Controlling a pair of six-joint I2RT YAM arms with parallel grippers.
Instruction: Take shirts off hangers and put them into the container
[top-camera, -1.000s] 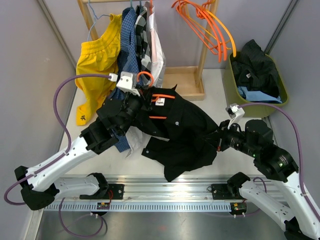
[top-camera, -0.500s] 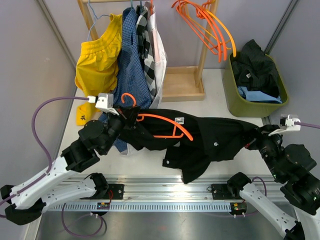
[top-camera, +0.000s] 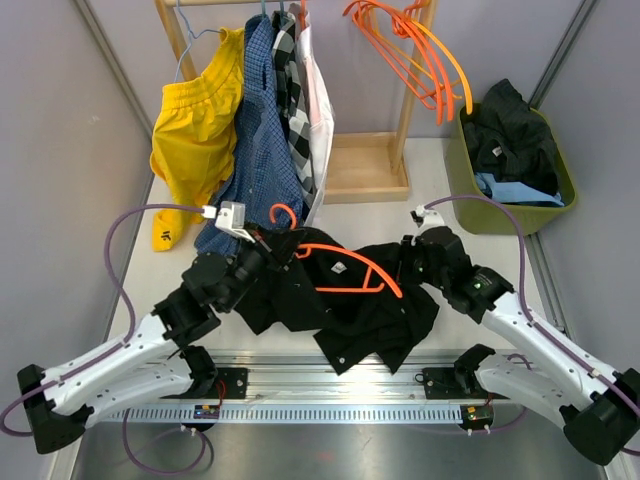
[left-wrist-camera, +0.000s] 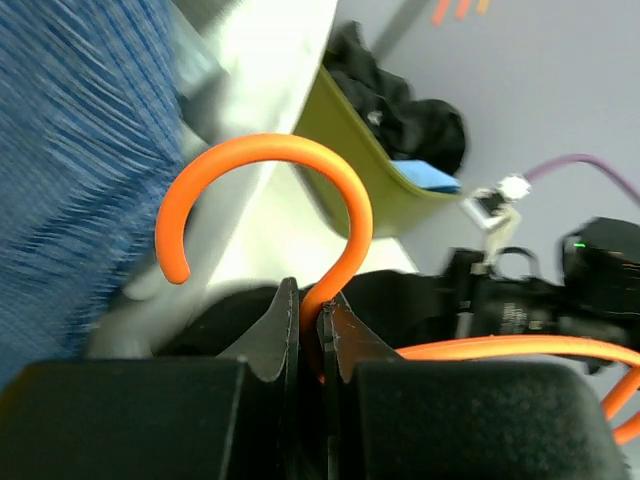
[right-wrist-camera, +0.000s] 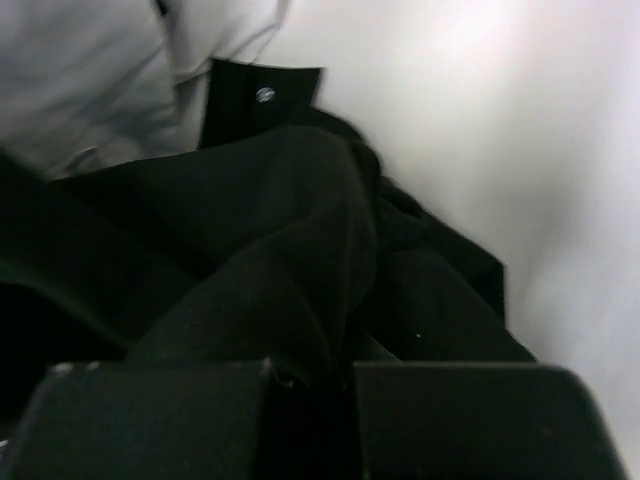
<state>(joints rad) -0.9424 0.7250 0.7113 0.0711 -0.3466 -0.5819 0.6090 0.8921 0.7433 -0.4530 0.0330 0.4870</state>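
The left gripper (left-wrist-camera: 310, 312) is clamped on the orange hanger (top-camera: 345, 268) just below its hook. The black shirt (top-camera: 345, 312), stretched wide a moment ago, now sags in a heap, seemingly half off the hanger. The right gripper (right-wrist-camera: 310, 372), pinching its cloth, has swung inward, short of the tub (top-camera: 455, 175).

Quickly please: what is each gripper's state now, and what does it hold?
Left gripper: closed on the orange hanger, just under its hook.
Right gripper: closed on the black shirt.
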